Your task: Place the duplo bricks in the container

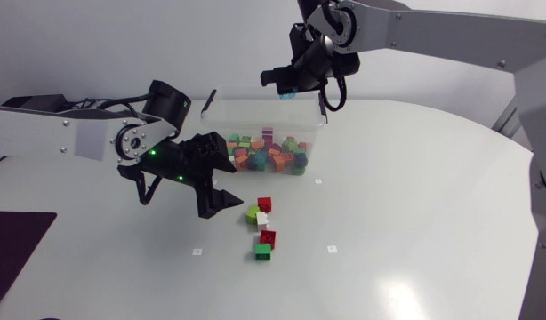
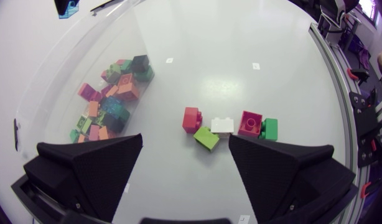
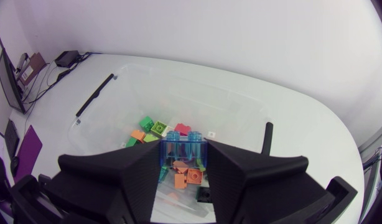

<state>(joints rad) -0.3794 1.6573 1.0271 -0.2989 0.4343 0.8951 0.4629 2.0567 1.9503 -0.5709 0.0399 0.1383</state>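
The table [image 1: 415, 204] was white, smooth and shiny, with a round far edge. A few tiny square marks [image 1: 333, 250] sat on it. A dark mat [image 1: 15, 244] lay at its near left corner.

Open table [image 1: 389, 222] surrounds loose bricks [image 1: 263, 219]; container [image 1: 246, 120] seemingly apart.

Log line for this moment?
right pincer: shut on blue brick, over container | left pincer: open, near five loose bricks
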